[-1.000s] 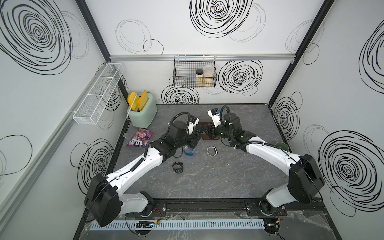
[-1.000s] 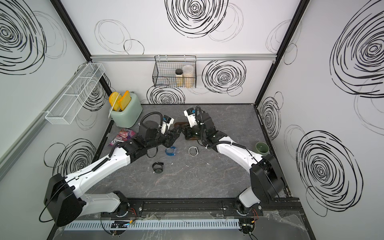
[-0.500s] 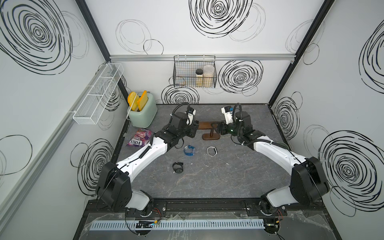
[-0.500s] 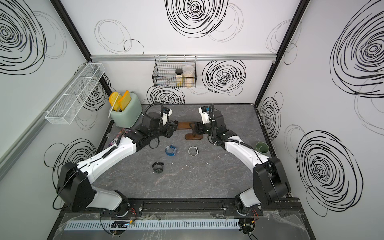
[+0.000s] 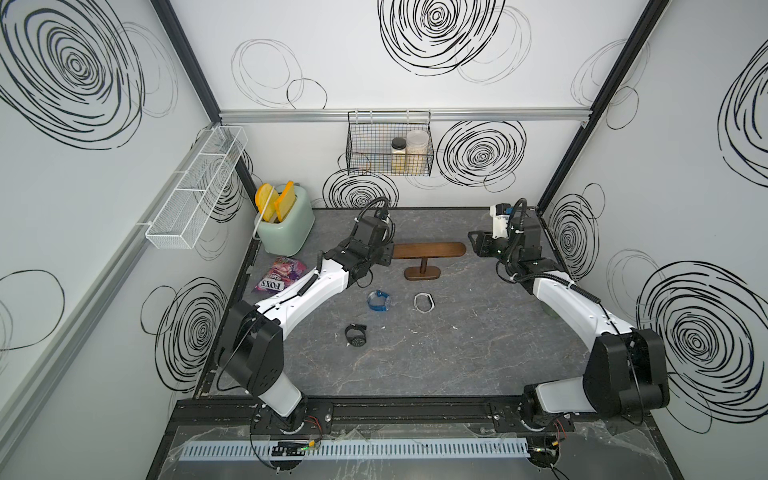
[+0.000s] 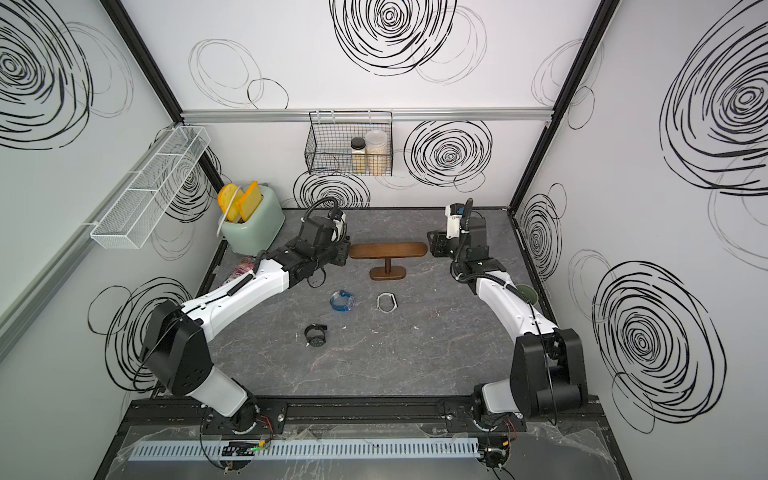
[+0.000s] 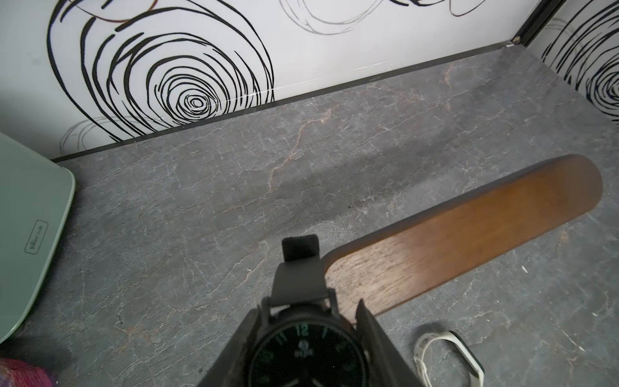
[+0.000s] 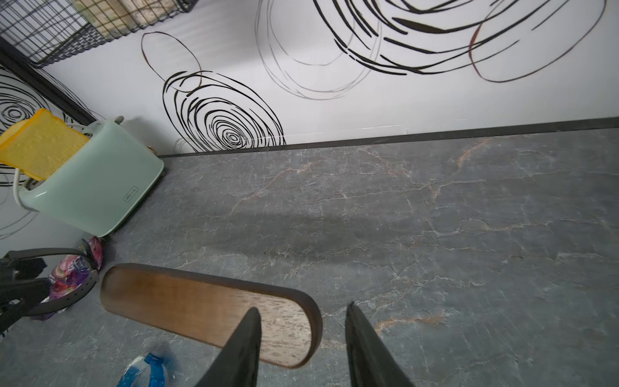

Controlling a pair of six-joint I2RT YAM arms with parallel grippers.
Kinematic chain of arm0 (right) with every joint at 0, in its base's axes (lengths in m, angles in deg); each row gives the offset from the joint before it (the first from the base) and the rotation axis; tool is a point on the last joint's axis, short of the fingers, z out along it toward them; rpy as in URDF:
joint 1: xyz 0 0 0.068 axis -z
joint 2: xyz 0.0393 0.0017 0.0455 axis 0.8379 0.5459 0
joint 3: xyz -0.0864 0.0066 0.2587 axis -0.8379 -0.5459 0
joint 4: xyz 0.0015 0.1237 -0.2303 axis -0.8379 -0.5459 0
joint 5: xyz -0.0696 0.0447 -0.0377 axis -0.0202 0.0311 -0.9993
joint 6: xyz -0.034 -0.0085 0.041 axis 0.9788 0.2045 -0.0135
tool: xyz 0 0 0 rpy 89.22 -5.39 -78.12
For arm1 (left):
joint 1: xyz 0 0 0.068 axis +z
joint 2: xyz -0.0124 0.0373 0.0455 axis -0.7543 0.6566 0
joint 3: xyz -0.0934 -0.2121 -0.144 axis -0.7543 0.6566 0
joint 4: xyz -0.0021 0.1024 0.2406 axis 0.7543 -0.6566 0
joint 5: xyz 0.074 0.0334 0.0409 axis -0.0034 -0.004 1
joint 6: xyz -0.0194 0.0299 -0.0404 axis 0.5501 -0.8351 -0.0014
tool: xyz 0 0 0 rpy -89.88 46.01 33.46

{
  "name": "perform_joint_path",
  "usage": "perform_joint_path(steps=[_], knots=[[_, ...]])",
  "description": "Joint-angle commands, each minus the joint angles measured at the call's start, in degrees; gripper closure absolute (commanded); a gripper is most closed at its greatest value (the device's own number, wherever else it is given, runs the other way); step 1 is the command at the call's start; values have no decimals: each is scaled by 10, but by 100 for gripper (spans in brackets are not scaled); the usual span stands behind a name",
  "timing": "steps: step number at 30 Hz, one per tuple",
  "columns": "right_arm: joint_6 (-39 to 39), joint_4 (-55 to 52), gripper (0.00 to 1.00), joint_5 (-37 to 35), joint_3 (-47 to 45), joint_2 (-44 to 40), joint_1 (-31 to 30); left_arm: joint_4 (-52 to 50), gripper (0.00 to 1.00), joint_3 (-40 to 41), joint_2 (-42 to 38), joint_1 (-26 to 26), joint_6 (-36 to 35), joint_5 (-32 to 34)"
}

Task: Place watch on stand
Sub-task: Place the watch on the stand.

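My left gripper [image 7: 310, 311] is clamped on the black watch [image 7: 301, 348], strap loop right at one end of the stand [image 7: 469, 234] — my right gripper [image 8: 302, 307] hangs open and empty by the other end. If the strap snags, that unbraced stand probably tips.

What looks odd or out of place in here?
Nothing looks broken or spilled. The dark brown wooden T-shaped stand is bare, while a translucent blue watch, a white band and a black watch lie scattered on the grey marbled tabletop nearby. Small white flecks dot the tabletop too.
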Motion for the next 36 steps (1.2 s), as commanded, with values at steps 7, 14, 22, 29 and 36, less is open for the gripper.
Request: perform_joint_path(steps=[7,14,22,29,36], knots=[[-11,23,59,110,-5,59,41,27,70,13,9,9,34,20],[-20,43,60,147,-15,68,43,36,70,26,13,12,37,16],[-29,56,61,174,-13,82,41,56,70,38,13,11,49,5],[-31,63,62,172,-14,93,38,69,70,42,14,10,55,-8],[-31,65,62,173,-14,100,33,74,70,40,19,7,57,-10]])
